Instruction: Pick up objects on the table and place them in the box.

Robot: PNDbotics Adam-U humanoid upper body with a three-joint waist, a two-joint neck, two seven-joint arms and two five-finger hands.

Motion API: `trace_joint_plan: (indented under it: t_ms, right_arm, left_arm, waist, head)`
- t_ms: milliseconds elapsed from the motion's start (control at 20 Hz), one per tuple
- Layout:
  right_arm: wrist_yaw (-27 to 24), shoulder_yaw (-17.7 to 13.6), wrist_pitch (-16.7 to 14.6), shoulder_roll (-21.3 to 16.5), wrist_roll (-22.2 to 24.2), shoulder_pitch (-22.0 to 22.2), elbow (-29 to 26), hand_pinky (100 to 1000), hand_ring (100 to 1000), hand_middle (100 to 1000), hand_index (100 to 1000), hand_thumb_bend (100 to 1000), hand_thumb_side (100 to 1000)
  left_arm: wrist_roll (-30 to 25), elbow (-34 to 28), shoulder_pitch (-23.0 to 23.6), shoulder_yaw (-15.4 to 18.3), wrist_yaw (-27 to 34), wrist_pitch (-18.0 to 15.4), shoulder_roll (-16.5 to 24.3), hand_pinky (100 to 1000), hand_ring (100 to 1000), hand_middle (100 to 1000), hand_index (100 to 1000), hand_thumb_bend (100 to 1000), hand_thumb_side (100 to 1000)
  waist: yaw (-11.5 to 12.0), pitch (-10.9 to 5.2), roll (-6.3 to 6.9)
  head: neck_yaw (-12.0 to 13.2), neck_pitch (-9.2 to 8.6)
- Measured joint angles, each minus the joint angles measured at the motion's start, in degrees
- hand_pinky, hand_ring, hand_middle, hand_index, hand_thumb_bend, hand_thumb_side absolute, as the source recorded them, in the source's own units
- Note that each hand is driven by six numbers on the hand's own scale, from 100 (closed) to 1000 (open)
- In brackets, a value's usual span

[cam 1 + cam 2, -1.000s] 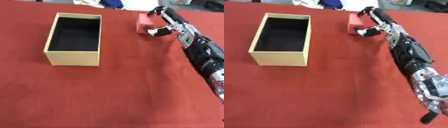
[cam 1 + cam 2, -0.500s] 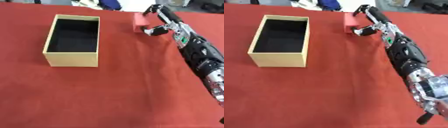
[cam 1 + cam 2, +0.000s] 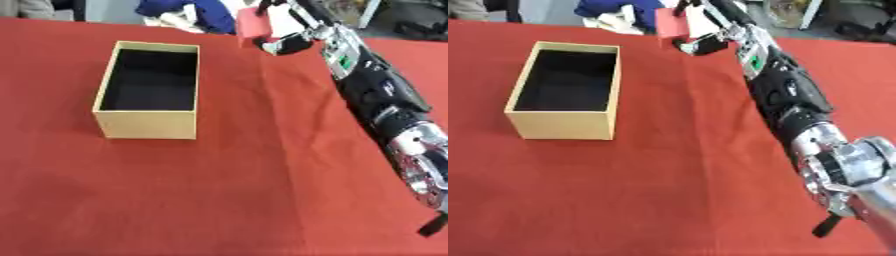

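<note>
My right hand point(image 3: 289, 30) reaches across to the far side of the red table, its fingers and thumb curled round a small red block point(image 3: 250, 27). The block hangs above the table's far edge, to the right of the box. The open tan cardboard box point(image 3: 147, 130) with a dark inside stands left of centre, with nothing visible in it. My right arm stretches diagonally from the lower right to the hand. My left hand shows in no view.
The red cloth point(image 3: 219, 190) covers the whole table. Beyond its far edge lie blue and white fabrics point(image 3: 188, 12) and some dark furniture at the upper right.
My right hand has lifted the red block off the cloth and carried it up and a little left, toward the box. The camera has also shifted.
</note>
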Motion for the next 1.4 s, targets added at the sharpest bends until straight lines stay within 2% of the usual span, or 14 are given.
trace_joint_plan:
  t_ms: [350,750,850,1100,1150,1200,1300,1350,1400]
  right_arm:
    - [0.3,1.1,-0.8,5.0,3.0,-1.4,-0.5,793,830,374,670,390,100]
    - [1.5,3.1,-3.6,10.9,6.1,-2.1,-2.8,794,829,381,679,387,100]
    - [1.7,3.7,-4.3,12.2,6.9,-2.0,-3.3,796,831,381,681,347,119]
    - [2.9,5.1,-6.1,15.3,8.9,-0.1,-4.4,799,835,396,696,334,193]
    - [3.3,5.3,-6.4,15.8,9.3,0.2,-4.6,802,839,409,712,297,233]
    - [3.7,5.5,-6.7,16.2,9.6,0.6,-4.8,802,840,413,716,296,236]
    - [4.2,5.8,-7.1,16.9,10.0,1.2,-4.9,823,872,573,818,288,313]
    - [4.5,5.9,-7.4,17.1,10.3,1.3,-5.0,844,901,730,886,301,341]
    - [4.6,6.0,-7.7,17.2,10.6,1.5,-5.0,861,920,808,919,308,356]
  left_arm:
    - [-0.3,0.3,0.1,-0.4,0.4,0.2,0.0,853,723,573,641,271,756]
    - [-0.6,0.4,0.2,-0.7,0.7,0.1,0.0,853,724,573,641,273,755]
    - [-0.7,0.4,0.2,-0.7,0.7,0.2,0.0,854,725,573,641,274,756]
    - [-0.7,0.6,0.1,-0.7,0.7,0.2,-0.1,854,725,573,641,275,756]
    - [-0.7,0.6,0.1,-0.7,0.7,0.2,-0.1,854,727,573,641,275,758]
    - [-0.7,0.6,0.1,-0.7,0.7,0.2,-0.1,854,727,573,641,275,758]
    - [-0.7,0.6,0.0,-0.7,0.7,0.2,-0.1,854,729,573,641,276,758]
    - [-0.7,0.6,0.0,-0.7,0.7,0.2,-0.1,854,729,573,641,276,758]
    - [-0.7,0.6,0.0,-0.7,0.7,0.2,-0.2,854,730,573,641,277,757]
  waist:
    - [1.0,-0.85,0.28]
    - [1.4,-1.15,0.80]
    - [1.4,-1.15,0.81]
    - [1.0,-0.95,0.95]
    - [1.0,-0.86,0.97]
    - [0.9,-0.74,0.97]
    - [0.6,-0.60,0.98]
    - [0.5,-0.53,0.98]
    - [0.5,-0.47,0.98]
  head:
    - [-0.4,0.54]
    - [-1.0,1.03]
    - [-1.1,1.05]
    - [-1.1,1.32]
    - [-1.1,1.43]
    - [-1.1,1.45]
    - [-1.1,1.45]
    - [-1.1,1.46]
    - [-1.1,1.46]
